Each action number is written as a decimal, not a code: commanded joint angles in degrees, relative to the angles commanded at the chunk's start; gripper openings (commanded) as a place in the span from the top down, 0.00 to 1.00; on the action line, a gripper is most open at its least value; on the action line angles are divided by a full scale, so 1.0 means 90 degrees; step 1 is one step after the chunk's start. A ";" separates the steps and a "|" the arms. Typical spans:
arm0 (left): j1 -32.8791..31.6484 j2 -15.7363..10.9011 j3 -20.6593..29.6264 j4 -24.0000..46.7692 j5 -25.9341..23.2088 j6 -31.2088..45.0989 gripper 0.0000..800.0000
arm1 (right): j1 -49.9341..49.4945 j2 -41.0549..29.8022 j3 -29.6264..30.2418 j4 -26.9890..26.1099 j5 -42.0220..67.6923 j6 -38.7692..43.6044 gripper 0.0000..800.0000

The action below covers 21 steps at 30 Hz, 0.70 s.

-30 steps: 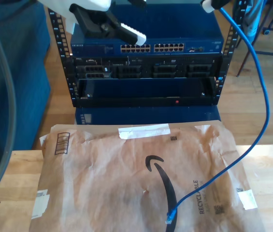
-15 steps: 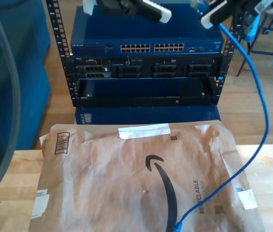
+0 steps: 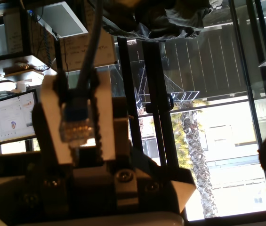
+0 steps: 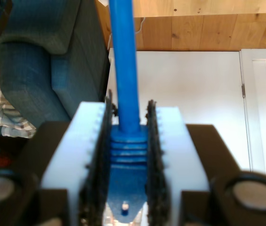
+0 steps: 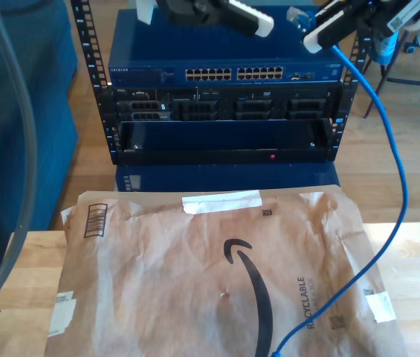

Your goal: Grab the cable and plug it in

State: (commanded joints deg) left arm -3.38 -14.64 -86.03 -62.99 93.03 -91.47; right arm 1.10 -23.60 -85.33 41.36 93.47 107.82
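Second claw: my second claw (image 4: pixel 128 113) is clamping shut on the blue boot of the cable (image 4: pixel 123 56), high at the exterior view's right (image 5: pixel 320 33).
First claw: my first claw (image 3: pixel 76 84) is showing the plug (image 3: pixel 77 123) between its fingers; I cannot tell whether it is gripping.
Cable: it is hanging in open air beside the rack (image 5: pixel 224 111).
Edge: its low end is crossing the paper envelope (image 5: pixel 195 275) on the surface (image 5: pixel 24 297).

We see the cable (image 5: pixel 401 160), thin and bright blue, hanging in a long curve from above the rack (image 5: pixel 224 74) down across the paper mailer; its clear plug (image 3: pixel 77 123) points upright.
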 joint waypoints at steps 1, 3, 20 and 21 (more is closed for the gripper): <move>0.0000 0.0000 0.0000 0.0000 0.0049 -0.0010 0.02 | 0.0010 0.0010 -0.0010 0.0000 -0.0010 0.0000 1.00; 0.0010 0.0000 0.0000 0.0000 0.0127 -0.0049 0.02 | 0.0010 0.0020 -0.0020 0.0010 -0.0010 0.0000 1.00; 0.0029 0.0010 0.0000 -0.0303 0.0518 -0.0586 0.07 | 0.0293 0.0098 -0.0049 0.0049 -0.0625 -0.0010 1.00; 0.0020 0.0010 0.0000 -0.0303 0.0537 -0.0596 0.07 | 0.0293 0.0098 -0.0049 0.0049 -0.0625 -0.0010 1.00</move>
State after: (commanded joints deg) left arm -3.21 -14.55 -86.03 -65.71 97.87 -96.84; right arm 3.74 -22.73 -85.77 41.80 87.85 107.74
